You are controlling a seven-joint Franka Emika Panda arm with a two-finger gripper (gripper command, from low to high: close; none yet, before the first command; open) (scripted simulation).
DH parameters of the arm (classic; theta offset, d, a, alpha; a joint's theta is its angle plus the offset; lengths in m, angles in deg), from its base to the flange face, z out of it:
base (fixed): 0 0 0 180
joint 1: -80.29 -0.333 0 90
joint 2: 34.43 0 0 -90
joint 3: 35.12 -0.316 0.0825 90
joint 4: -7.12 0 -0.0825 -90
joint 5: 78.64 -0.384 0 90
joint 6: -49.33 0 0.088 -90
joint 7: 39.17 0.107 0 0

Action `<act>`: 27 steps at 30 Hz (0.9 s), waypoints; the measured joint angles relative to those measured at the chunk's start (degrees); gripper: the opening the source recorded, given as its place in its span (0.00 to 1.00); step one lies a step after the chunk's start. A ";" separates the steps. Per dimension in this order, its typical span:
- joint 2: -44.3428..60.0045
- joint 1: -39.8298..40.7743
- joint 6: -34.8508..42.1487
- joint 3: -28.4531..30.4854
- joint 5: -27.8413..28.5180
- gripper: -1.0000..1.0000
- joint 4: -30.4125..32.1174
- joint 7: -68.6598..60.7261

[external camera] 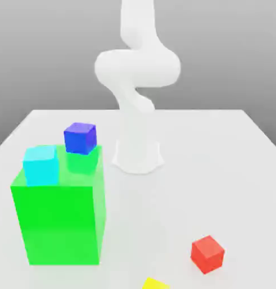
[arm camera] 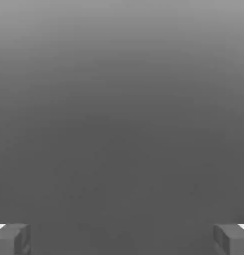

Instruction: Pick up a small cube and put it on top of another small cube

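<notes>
The small red cube (external camera: 207, 254) lies on the white table (external camera: 219, 169), near its front edge on the exterior view's right. In the hand view my gripper (arm camera: 122, 239) is open: its two grey fingertips (arm camera: 11, 239) stand far apart with nothing between them, and beyond them is plain grey background. The white arm (external camera: 137, 73) rises from its base at the back middle of the table and leaves the picture upward.
A big green block (external camera: 58, 220) stands at the exterior view's left. A cyan cube (external camera: 40, 165) and a dark blue cube (external camera: 80, 138) rest on its top. A yellow object (external camera: 156, 284) is cut off by the front edge of the picture.
</notes>
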 joint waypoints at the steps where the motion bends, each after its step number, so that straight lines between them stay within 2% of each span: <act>1: 2.26 -0.34 -1.03 -0.40 0.12 0.50 0.58 -0.23; 18: 37.74 -6.10 -17.14 -6.93 3.01 0.50 9.68 -3.12; 24: 50.23 -8.65 -22.80 -8.17 4.49 0.50 12.84 -3.79; 27: 56.48 -10.04 -27.19 -6.90 6.29 0.50 12.38 -2.69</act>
